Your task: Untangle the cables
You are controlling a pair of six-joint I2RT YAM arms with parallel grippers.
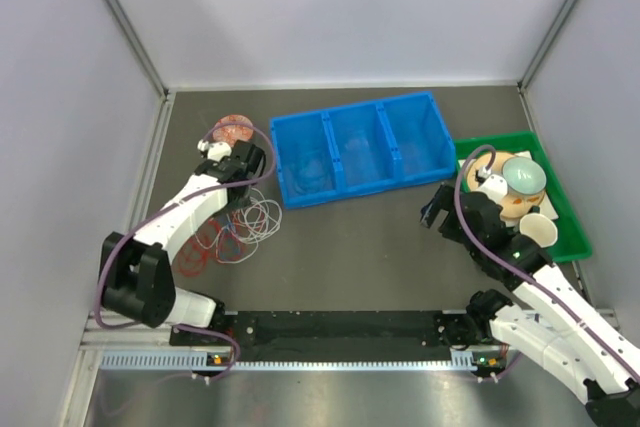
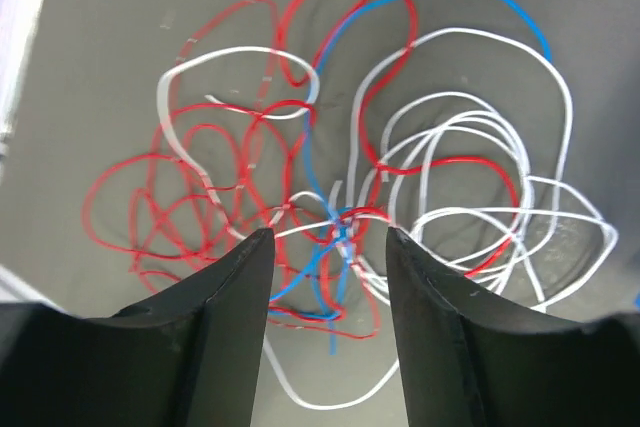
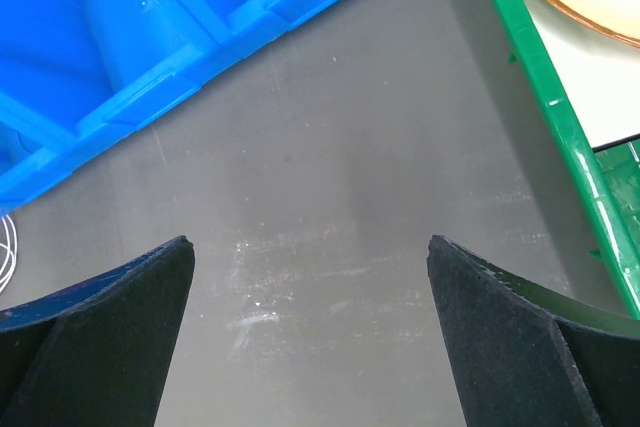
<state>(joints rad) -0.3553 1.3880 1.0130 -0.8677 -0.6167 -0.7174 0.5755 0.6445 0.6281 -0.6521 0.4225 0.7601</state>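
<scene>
The left gripper (image 2: 328, 282) hangs open just above the cables (image 2: 340, 219), its jaws straddling the knot where red, white and blue strands cross. The tangle lies on the table (image 1: 360, 247) just left of the bin (image 1: 360, 190), by its near corner. The right gripper (image 3: 310, 327) is spread wide, holding nothing, over the table in front of the bin's right end. Closing on the knot would likely pinch several strands at once, so a pull could drag the whole heap or tighten it. A single thin strand might also slip out. The table is dark grey, matte and scuffed, with pale walls (image 1: 340, 7) around it.
</scene>
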